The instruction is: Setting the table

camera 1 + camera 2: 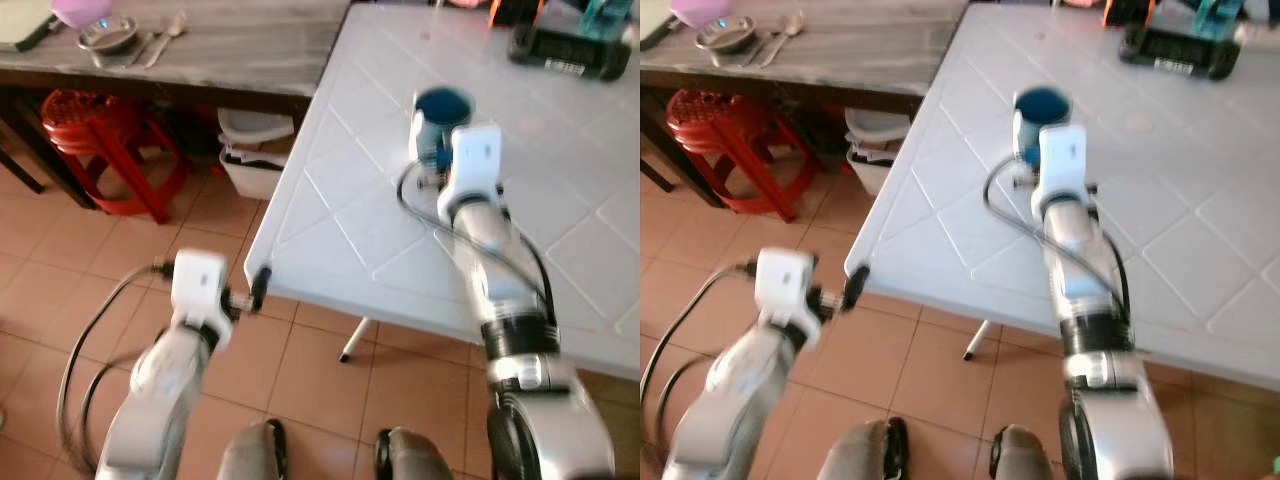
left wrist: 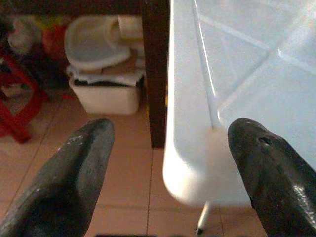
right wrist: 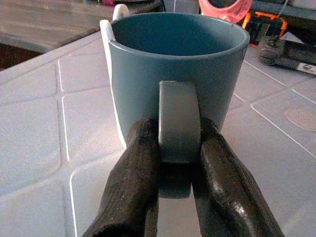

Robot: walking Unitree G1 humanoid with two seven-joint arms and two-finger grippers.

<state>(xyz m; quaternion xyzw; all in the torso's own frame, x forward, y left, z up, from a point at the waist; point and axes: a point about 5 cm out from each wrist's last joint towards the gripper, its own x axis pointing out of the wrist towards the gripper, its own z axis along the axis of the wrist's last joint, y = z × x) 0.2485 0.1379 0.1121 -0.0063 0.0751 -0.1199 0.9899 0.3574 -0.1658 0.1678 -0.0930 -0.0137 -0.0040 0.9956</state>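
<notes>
Landmark: the white table [image 1: 560,250], a plastic top moulded in a diamond grid.
Mug: a blue mug [image 3: 177,74] is held upright just above the white table, well in from its near edge, handle turned toward the robot.
Right gripper: the right gripper [image 3: 178,158] reaches over the white table from the near edge; its two black fingers are clamped on the mug's handle, one on each side.
Left gripper: the left gripper [image 2: 170,173] hangs off the white table's near left corner, over the tiled floor [image 1: 60,260], fingers spread wide with nothing between them.
Beyond the table: a wooden table [image 1: 240,45] stands off the white table's far left corner, carrying a metal bowl [image 1: 108,36] and spoons [image 1: 165,35].
Step in hand: probably placing or lifting the mug by its handle.
Doing it well: keep the squeeze even on the handle so the mug does not swing; hold the rim level; move straight up or down, since a sideways drag may catch on the moulded grooves.
Risk: a pinch on the handle alone lets the body tip forward.
</notes>
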